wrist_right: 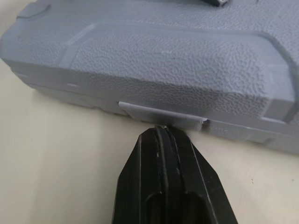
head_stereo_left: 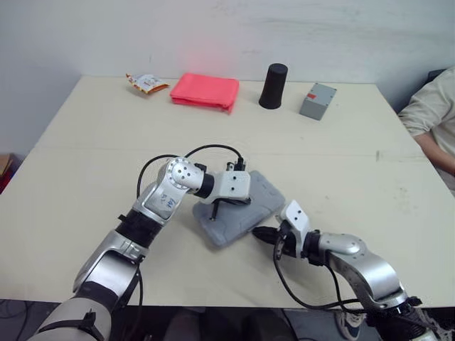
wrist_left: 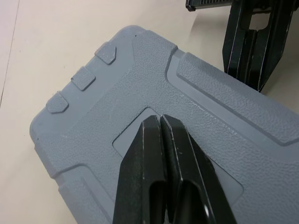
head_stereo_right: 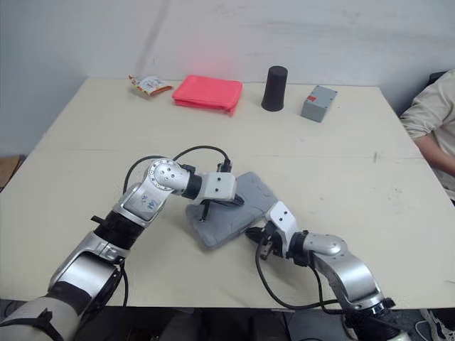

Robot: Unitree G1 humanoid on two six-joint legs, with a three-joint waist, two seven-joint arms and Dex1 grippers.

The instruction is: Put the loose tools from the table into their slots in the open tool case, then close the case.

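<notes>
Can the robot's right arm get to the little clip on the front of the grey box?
Probably yes. The right gripper, fingers shut, points its tip right at the small grey latch tab on the textured grey plastic tool case, and nothing sits between them.

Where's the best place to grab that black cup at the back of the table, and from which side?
Pinch the black cup across its middle, coming in level from the near side. It stands upright and widens toward its base, so it should wedge into the fingers when lifted; the grey box and red cloth sit to either side.
</notes>
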